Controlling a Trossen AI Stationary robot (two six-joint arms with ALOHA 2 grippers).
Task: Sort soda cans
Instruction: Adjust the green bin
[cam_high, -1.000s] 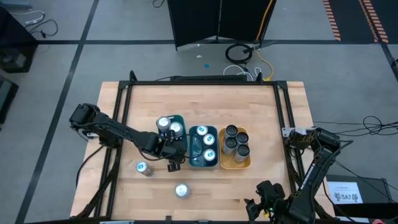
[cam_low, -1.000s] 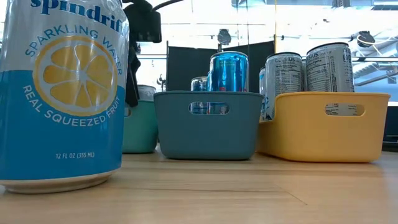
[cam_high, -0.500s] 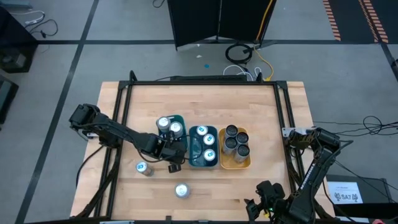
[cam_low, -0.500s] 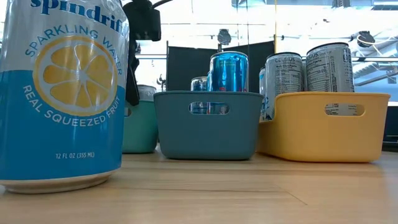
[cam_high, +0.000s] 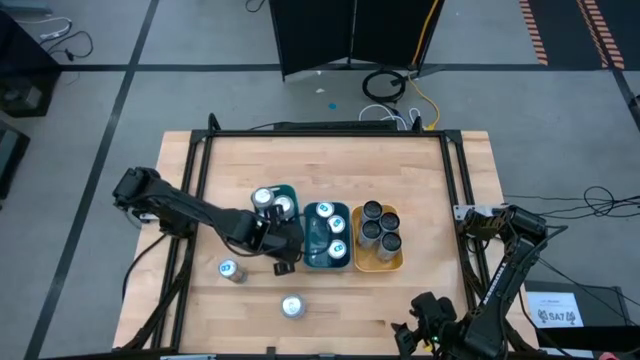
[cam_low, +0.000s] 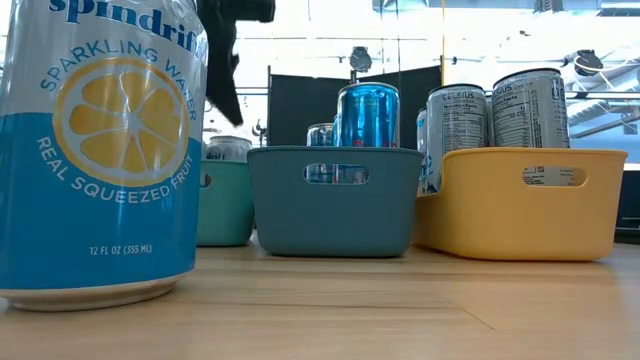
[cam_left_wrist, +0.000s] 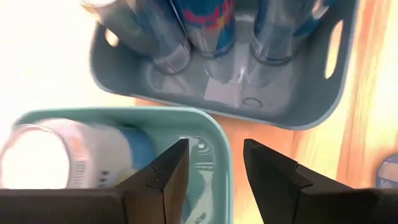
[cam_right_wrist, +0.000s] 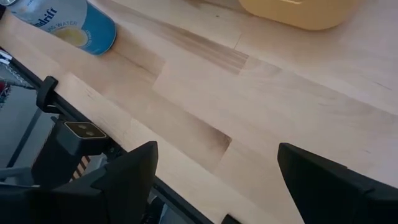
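— So, how would those soda cans handle?

— Rigid thin metal, smooth and rather slippery, likely light; I'd take one across the round wall near mid-height, since a hard squeeze could dent it. Two still stand loose on the wooden table (cam_high: 420, 180): a Spindrift can (cam_high: 291, 306) near the front edge and another can (cam_high: 230, 270) to its left.

— And the rest?

— Sorted, by the look of it: silver tops in the light-teal tray (cam_high: 291, 190), blue-marked ones in the dark-teal tray (cam_high: 312, 262), dark tops in the yellow tray (cam_high: 362, 264) (all three trays side by side, touching or nearly).

— Grippers?

— The left gripper (cam_left_wrist: 212, 180) hangs over the light-teal tray's near corner, fingers apart with nothing between them. The right gripper (cam_right_wrist: 214, 177) waits at the table's front right edge, fingers wide apart, empty.

— The room?

— Grey floor with taped lines, a dark panel and coiled cables behind the table.
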